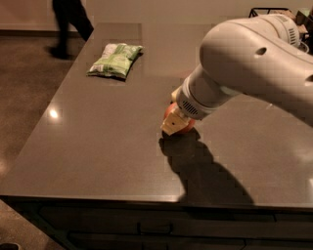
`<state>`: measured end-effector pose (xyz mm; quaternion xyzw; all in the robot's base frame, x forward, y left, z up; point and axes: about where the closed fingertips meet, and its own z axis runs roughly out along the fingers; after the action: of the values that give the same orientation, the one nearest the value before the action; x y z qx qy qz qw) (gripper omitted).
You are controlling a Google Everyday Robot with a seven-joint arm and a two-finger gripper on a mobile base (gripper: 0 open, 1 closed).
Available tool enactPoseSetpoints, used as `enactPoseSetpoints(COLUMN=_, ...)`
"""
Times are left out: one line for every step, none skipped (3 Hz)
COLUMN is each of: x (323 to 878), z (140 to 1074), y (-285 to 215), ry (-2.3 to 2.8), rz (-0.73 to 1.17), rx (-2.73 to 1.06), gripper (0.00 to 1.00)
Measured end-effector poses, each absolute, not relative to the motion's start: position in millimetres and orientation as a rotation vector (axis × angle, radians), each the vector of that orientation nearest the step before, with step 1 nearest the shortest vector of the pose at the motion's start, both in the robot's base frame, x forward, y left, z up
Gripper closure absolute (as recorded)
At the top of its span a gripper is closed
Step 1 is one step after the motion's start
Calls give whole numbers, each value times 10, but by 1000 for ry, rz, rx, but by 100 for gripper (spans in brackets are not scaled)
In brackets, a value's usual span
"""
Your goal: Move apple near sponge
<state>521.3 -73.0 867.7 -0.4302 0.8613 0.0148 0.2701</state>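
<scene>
Far left, past the table edge: a person's dark legs (pixel 68 22) on the floor. Green-and-white snack bag (pixel 115 59) lies flat on the back-left of the dark table (pixel 98 161), well apart from everything else. Light glare spot on the tabletop nearer the left edge.

Centre: my gripper (pixel 175 126) is low over the table, roughly mid-width, pointing down and left. It's opening around the apple (pixel 186 127). One pale finger (pixel 170 128) runs down the apple's front-left side; the other is hidden behind the fruit. The apple is at table level with its shadow right underneath. Can't tell if it's touching the surface.

The sponge (pixel 174 93) is almost fully hidden behind my wrist. Only a pale yellow corner shows just above the apple, close to it.

Right: my white arm (pixel 254 63) fills the upper right. Dark wire rack (pixel 268 10) is at the top right corner behind it.
</scene>
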Motion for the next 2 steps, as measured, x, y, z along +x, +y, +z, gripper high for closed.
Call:
enactPoseSetpoints(x=5253, z=8663, y=-850, ry=2334, rz=-13, rx=-1096, gripper=61)
enactPoseSetpoints(x=5252, z=8669, y=-853, ry=2334, rz=-17, rx=-1092, gripper=36)
